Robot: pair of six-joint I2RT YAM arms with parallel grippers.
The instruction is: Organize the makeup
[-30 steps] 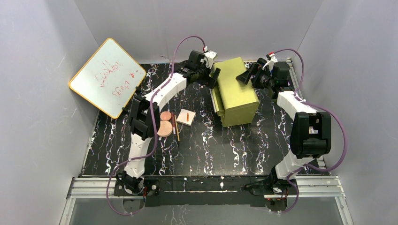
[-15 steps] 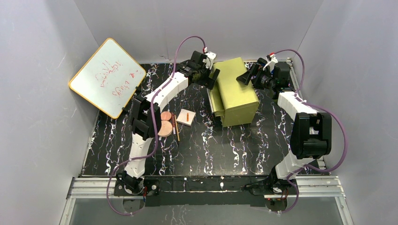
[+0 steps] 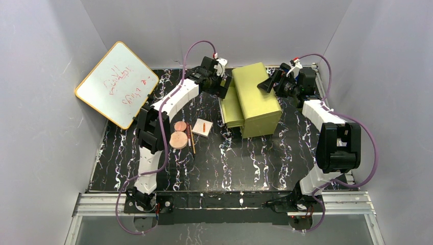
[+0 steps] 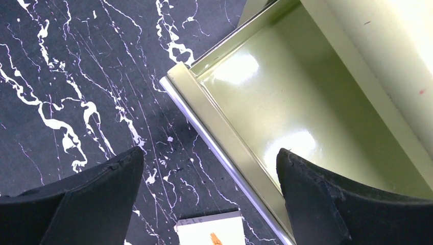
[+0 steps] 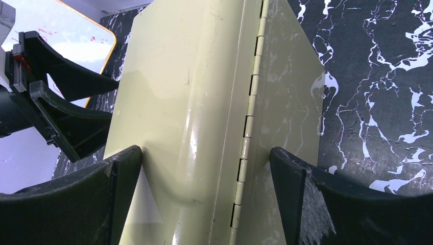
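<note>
Two discs: the big disc point(image 3: 178, 140) lies near and the small disc point(image 3: 179, 126) just beyond it, on the table point(image 3: 245, 158) left of centre.
Sticks: the sticks point(image 3: 191, 139) lie side by side just right of the discs, running near to far.
Palette: the palette point(image 3: 202, 127) lies flat just right of the sticks, orange mark up.
Box: the box point(image 3: 258, 99) stands far, right of centre.
Drawer: the drawer point(image 3: 231, 107) juts out of the box's left side, its glossy floor showing.
Left gripper: the left gripper point(image 4: 209, 151) has its fingers spread wide and grasps nothing. It pulls the drawer open by its front rim, one finger outside the drawer and one hooked inside it.
Right gripper: the right gripper point(image 5: 205, 150) is at the box's far right side, fingers wide apart on either side of it. I cannot tell whether they press it.
Whiteboard: the whiteboard point(image 3: 117, 84) leans at the far left.
</note>
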